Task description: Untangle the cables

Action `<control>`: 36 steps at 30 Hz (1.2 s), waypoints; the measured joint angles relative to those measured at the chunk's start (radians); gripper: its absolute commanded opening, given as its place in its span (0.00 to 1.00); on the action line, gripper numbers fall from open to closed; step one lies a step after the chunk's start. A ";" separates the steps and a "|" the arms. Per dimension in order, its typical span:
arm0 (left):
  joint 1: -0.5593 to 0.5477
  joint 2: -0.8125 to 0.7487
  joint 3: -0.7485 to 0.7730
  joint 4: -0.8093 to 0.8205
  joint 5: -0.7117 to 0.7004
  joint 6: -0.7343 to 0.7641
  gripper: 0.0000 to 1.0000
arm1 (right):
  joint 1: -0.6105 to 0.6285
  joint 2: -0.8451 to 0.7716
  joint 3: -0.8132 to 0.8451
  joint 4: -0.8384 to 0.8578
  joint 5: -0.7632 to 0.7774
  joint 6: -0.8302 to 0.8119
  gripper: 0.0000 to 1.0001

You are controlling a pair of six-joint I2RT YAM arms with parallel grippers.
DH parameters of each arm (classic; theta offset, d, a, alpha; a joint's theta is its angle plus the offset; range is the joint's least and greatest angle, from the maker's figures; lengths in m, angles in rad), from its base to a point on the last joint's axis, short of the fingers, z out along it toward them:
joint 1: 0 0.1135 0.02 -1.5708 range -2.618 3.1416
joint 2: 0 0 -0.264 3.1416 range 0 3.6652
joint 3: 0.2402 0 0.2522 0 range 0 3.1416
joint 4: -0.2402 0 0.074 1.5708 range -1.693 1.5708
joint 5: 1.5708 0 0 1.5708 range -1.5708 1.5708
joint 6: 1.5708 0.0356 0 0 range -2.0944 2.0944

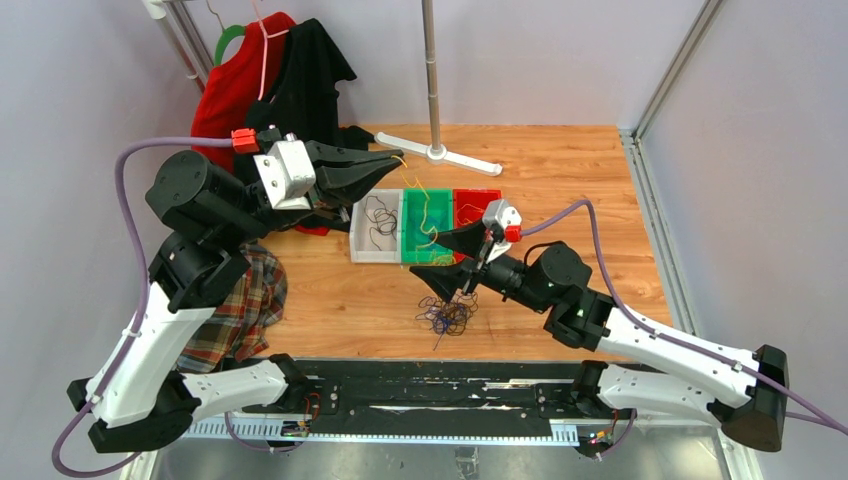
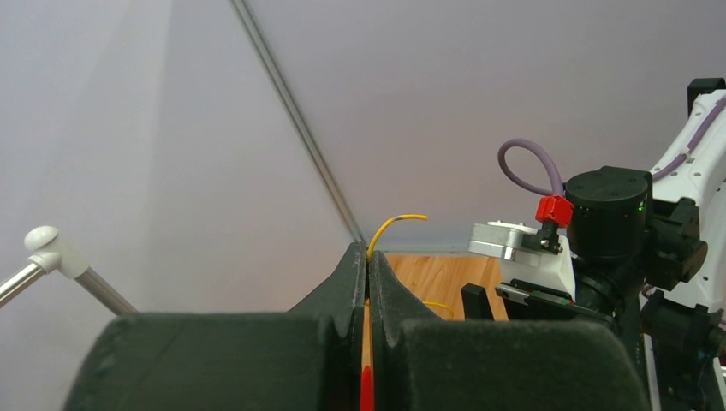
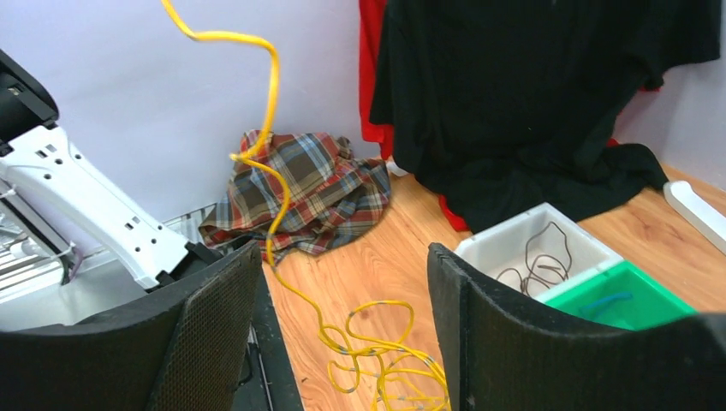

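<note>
One yellow cable (image 2: pixel 395 220) pinched in the left gripper (image 2: pixel 367 265).

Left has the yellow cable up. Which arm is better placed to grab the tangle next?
Right. The right claw is open and sits close by the tangle, pointing toward it. The left claw is shut on the yellow cable and raised high, so it looks busy.

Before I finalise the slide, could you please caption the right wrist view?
Open right gripper frames a yellow cable rising from its tangle hanging above the wooden table.
</note>
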 measured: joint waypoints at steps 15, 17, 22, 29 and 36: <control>0.000 0.021 0.036 -0.018 0.031 -0.054 0.00 | 0.000 0.203 0.097 0.108 -0.022 0.035 0.48; 0.000 0.022 0.040 -0.019 0.034 -0.060 0.00 | 0.000 0.226 0.097 0.124 -0.022 0.045 0.45; 0.000 0.023 0.051 -0.021 0.039 -0.069 0.00 | 0.000 0.273 0.097 0.157 -0.020 0.067 0.23; 0.000 0.025 0.083 -0.022 0.028 -0.047 0.00 | 0.000 0.300 0.027 0.205 0.018 0.093 0.06; 0.000 0.025 0.114 0.006 -0.057 0.041 0.01 | 0.000 0.312 -0.180 0.227 0.077 0.129 0.04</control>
